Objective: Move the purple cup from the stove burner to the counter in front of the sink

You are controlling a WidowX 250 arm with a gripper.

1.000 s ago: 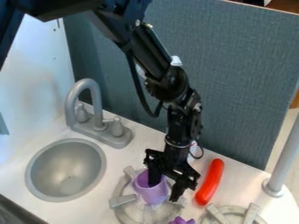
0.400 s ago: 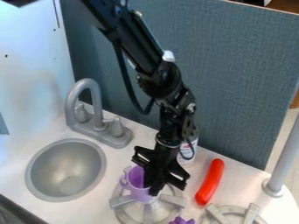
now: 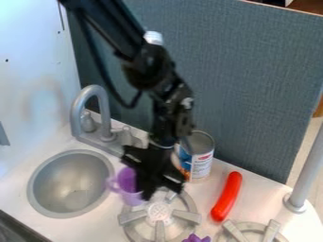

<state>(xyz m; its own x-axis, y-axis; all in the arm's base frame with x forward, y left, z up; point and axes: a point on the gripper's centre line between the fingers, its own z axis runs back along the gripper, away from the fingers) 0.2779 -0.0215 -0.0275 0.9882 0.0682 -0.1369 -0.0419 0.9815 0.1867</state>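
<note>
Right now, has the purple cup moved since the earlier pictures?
Yes. The purple cup has moved left in the view, off the middle of the stove burner toward the sink.

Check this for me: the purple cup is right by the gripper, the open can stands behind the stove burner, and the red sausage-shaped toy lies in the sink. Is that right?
Not quite: the camera view shows the red sausage-shaped toy on the counter, not in the sink. The purple cup, gripper, can and burner are as you said.
</note>
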